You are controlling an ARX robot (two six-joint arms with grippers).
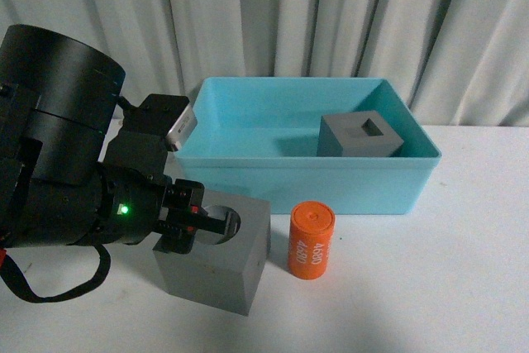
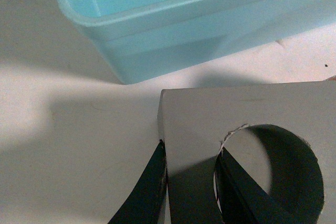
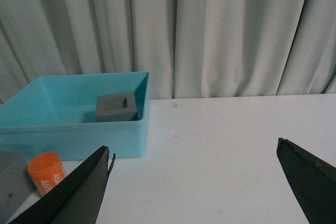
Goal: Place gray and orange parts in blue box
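Gray cube with the round hole (image 1: 216, 264) sits on the worktop (image 1: 430, 287) toward the near edge, on the left side, just in front of the blue box (image 1: 331, 183). Your left gripper (image 2: 190, 153) looks pinched on one wall of it. One finger (image 2: 149, 192) is against the outside face and the other is down in the hole.

I think this cube is hard and stiff and will not squash. Its dull skin should not slip much. It looks chunky, so it may be a bit heavy. You hold it by one side and not the middle, so it may tip when you lift. Go slow.

The cube has no long side. Its hole points up, and one flat side is turned mostly toward the near edge.

The orange cylinder (image 1: 311, 241) stands up just beside the cube, apart from it, also in front of the box. Its long side goes up and down, and the white numbers run along it. It looks small and light. It is round, so it may roll if it falls over. Take it across the middle, from two sides.

The gray cube with the square hole (image 1: 361, 138) is already in the box, at the right end, hole up. The box lies by the far edge, long side along it.

Your right gripper (image 3: 193, 144) is spread wide and holds nothing.
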